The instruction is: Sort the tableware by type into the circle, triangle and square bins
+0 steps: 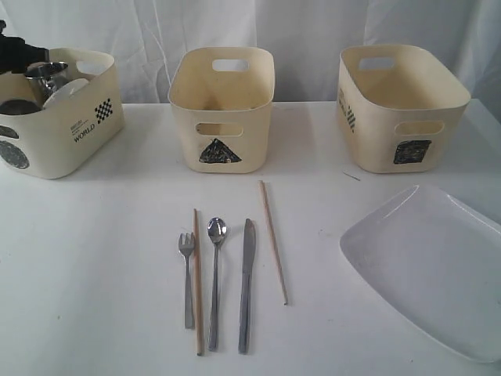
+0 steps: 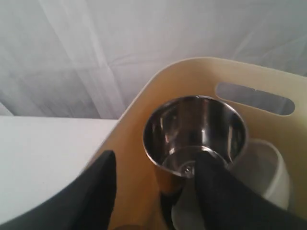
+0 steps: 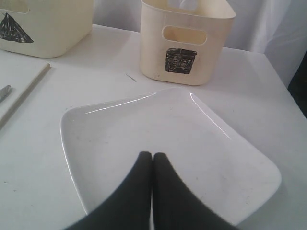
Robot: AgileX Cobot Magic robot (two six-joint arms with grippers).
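Left wrist view: mug (image 2: 196, 127) between jaws

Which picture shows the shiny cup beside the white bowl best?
The left wrist view: the steel mug fills the middle, open end up, so you see right inside it, within the cream bin. The exterior view shows it small, at the far left. The right wrist view misses it.

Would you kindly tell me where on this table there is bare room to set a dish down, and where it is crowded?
In the exterior view, the widest bare patch of table lies left of the fork, before the circle bin. A narrower lane runs between the right chopstick and the plate. From fork to knife it is crowded.
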